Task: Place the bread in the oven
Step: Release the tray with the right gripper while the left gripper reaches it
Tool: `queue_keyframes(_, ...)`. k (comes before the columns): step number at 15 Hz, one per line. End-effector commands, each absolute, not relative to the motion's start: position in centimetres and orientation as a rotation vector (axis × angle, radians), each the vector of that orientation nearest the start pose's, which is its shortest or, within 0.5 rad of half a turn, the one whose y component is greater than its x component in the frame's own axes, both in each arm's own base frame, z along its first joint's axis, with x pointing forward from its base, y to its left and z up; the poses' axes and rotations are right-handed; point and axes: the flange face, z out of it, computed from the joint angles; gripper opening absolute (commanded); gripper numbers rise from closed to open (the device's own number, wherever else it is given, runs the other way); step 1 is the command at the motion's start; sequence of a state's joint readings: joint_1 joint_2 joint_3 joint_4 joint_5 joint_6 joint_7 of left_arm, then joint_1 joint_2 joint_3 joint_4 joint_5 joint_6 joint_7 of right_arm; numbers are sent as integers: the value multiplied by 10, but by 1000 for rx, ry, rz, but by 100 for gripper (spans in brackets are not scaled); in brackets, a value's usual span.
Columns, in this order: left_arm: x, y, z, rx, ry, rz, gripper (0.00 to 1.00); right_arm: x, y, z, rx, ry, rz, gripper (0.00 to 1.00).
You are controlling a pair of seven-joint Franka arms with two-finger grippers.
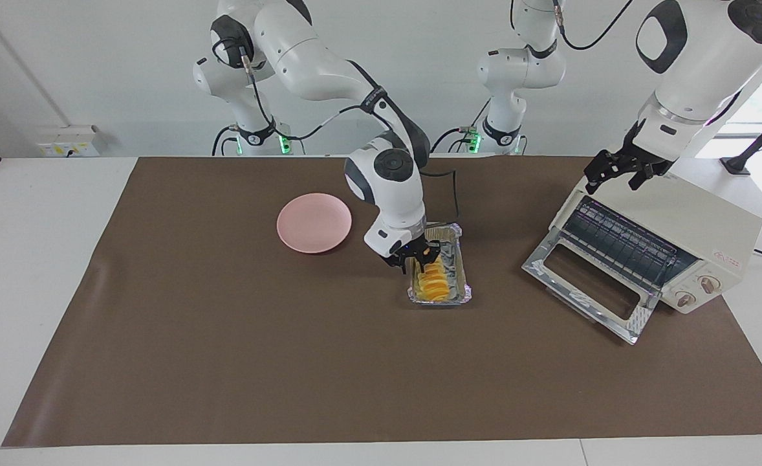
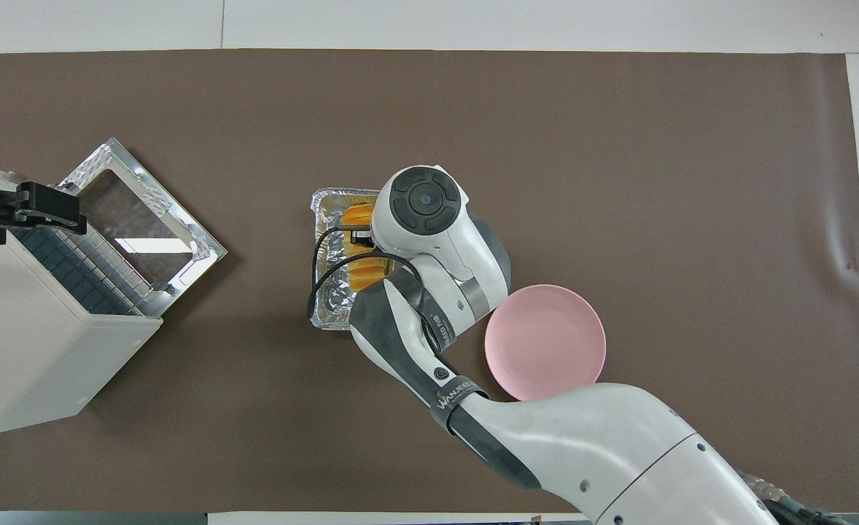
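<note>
Bread (image 1: 434,280), ridged and golden, lay in the foil tray (image 1: 462,285); facing, I saw the right gripper (image 1: 413,257) spread above its farther end. Left gripper (image 1: 619,173) hung open over the oven (image 1: 691,226). Overhead, the wrist hid part of the loaf.

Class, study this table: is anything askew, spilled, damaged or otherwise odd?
Nothing is spilled or broken. The oven stands turned at an angle on the brown mat, its door down. The bread lies in a crinkled foil tray, not on the empty pink plate beside it.
</note>
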State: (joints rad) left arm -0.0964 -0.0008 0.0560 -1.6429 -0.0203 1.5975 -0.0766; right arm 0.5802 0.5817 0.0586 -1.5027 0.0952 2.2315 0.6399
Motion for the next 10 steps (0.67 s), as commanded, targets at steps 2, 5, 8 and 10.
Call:
queue_keyframes(2,548,-31,602,-3168,-41,44,100,609,370,406,-2945,213,-85,100)
queue_keyframes(5,550,-70,602,-3171,52,-24,100,622,298,468,-2950,281,-98,100)
queue_keyframes(8,553,-134,596,-3184,31,-104,100,626,214,509,-3005,38,-49,100)
queue_keyframes(10,549,-169,585,-3184,100,-87,100,624,161,529,-3025,-78,-2,100)
